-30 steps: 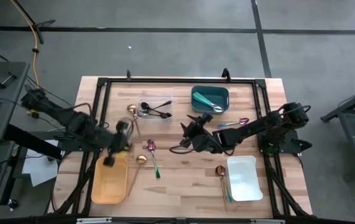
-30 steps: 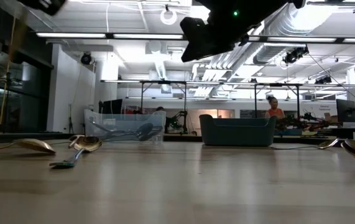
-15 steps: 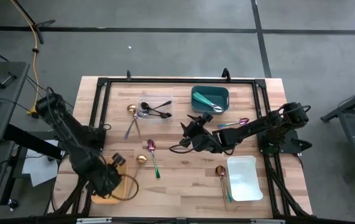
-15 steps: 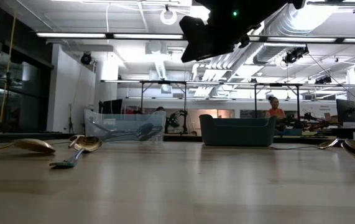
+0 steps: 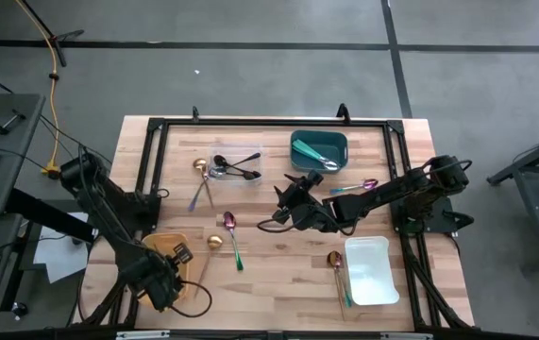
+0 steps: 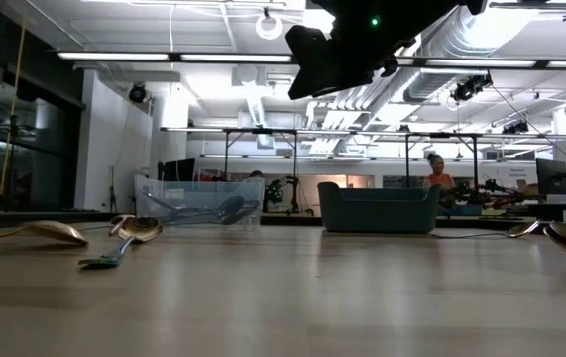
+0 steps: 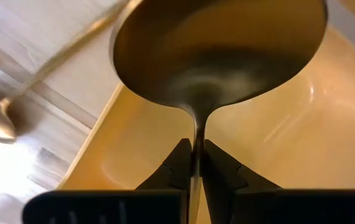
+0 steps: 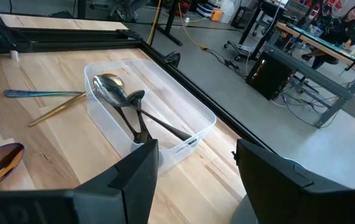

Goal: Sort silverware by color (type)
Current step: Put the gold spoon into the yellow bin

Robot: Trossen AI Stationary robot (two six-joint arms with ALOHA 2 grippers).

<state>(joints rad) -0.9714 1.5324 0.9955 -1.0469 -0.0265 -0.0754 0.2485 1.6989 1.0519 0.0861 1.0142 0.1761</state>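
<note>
Left gripper point(image 7: 193, 163) clamps a gold spoon point(image 7: 217, 56) by the handle, bowl pointing straight ahead, directly over the yellow bin point(image 5: 160, 253) at the table's near-left corner; right gripper point(image 5: 293, 196) waits mid-table, fingers spread, empty.

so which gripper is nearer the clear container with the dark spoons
Right. The right gripper hovers just beside the clear container, while the left gripper is far off over the yellow container, holding a gold spoon.

Clear tub point(image 5: 236, 164), teal bin point(image 5: 318, 148), white bin point(image 5: 371, 271), yellow tray point(image 5: 159, 247).
</note>
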